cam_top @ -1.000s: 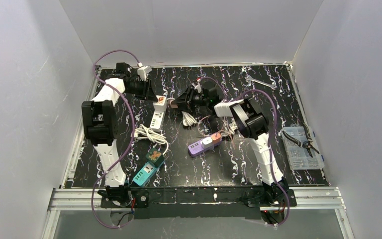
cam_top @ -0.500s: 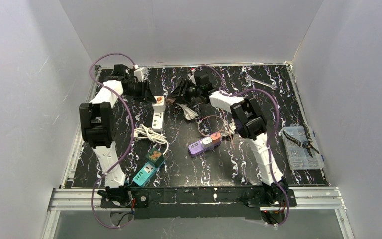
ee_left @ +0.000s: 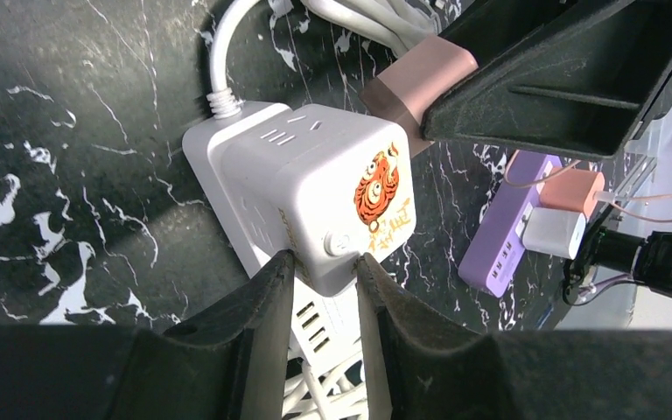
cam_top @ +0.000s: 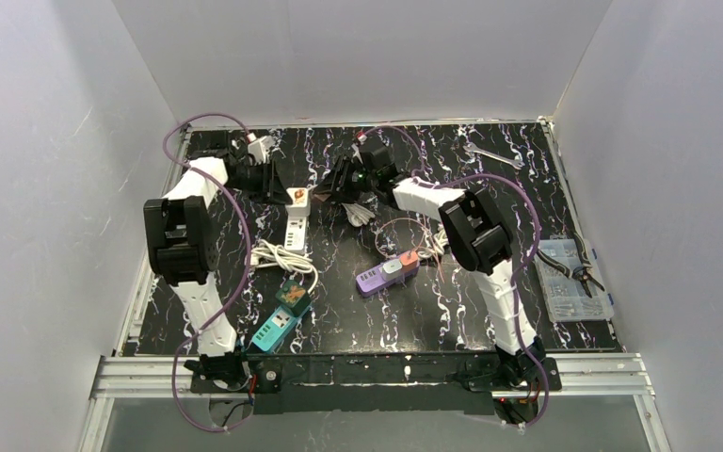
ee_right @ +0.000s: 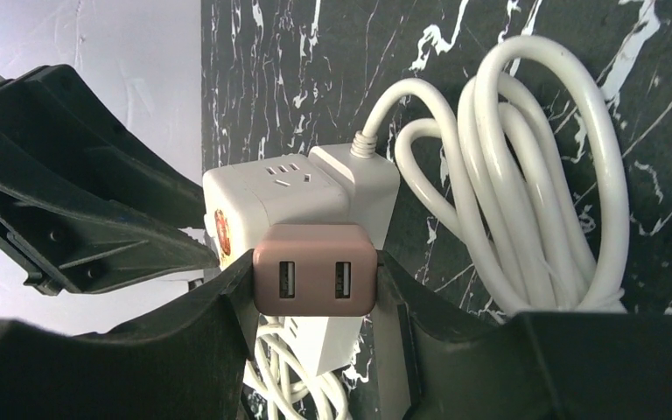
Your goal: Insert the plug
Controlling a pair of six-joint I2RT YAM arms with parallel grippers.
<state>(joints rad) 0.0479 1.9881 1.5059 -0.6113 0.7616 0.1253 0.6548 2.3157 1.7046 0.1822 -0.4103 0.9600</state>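
A white socket cube (ee_left: 315,188) with a tiger sticker sits at the far end of a white power strip (cam_top: 296,226). My left gripper (ee_left: 325,260) is shut on the cube's near corner, one finger on each side; it also shows in the top view (cam_top: 279,188). My right gripper (ee_right: 315,262) is shut on a pink two-port USB charger plug (ee_right: 315,280). It holds the plug against the cube's side face (ee_left: 418,77). The plug's prongs are hidden. In the top view the right gripper (cam_top: 334,186) is just right of the cube (cam_top: 298,196).
A coiled white cable (ee_right: 525,175) lies beside the cube. A purple strip (cam_top: 386,273) with chargers lies mid-table, a teal strip (cam_top: 278,325) near the front. A wrench (cam_top: 492,155) is at the back right. A clear parts box (cam_top: 574,278) with pliers is on the right.
My right gripper has carried the pink plug left up to the socket cube. My left gripper has shifted slightly toward the front left with the cube.
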